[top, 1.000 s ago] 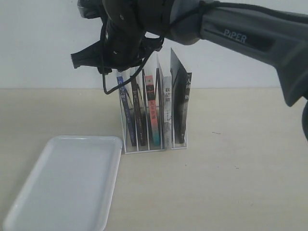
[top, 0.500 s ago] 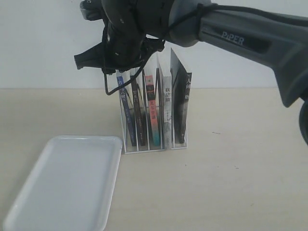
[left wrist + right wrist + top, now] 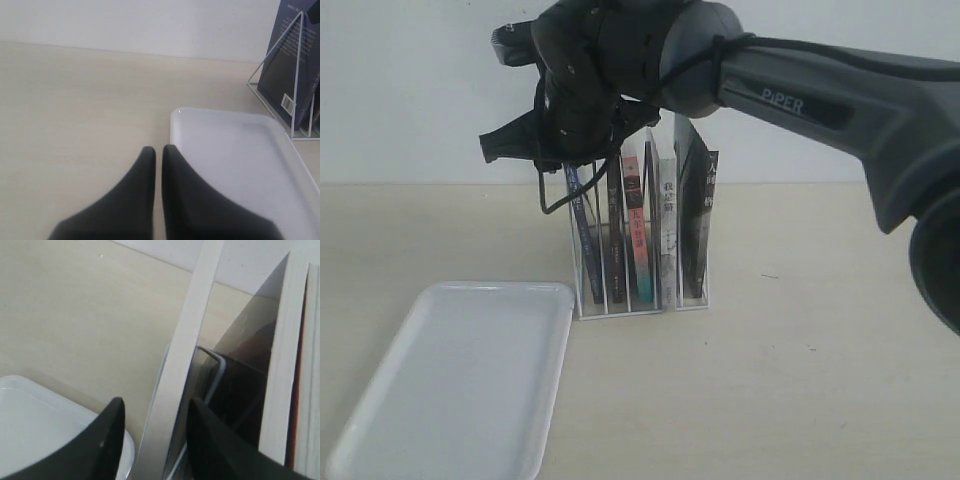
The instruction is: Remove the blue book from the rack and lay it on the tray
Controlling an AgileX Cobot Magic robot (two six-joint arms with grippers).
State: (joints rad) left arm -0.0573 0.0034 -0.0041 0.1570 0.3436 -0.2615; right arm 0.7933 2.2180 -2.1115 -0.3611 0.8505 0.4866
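Blue book in rack, right jaws open astride its top edge

Right arm comes in high from the right side and crosses the middle. Its wrist is bent down over the rack, which stands close to the tabletop's far edge, by the wall. The book is upright in the leftmost slot, leaning a bit.

Right gripper is spread wide with one black finger on each side of the book's pale page edge. The far-side finger sits just against it and the tray-side finger is clear of it. No clamp, nothing lifted.

Left gripper is low over bare tabletop just beside a corner of the tray. Its fingers are pressed together and hold nothing.

The white tray lies flat toward the tabletop's near left, its far right corner just beside the rack base.
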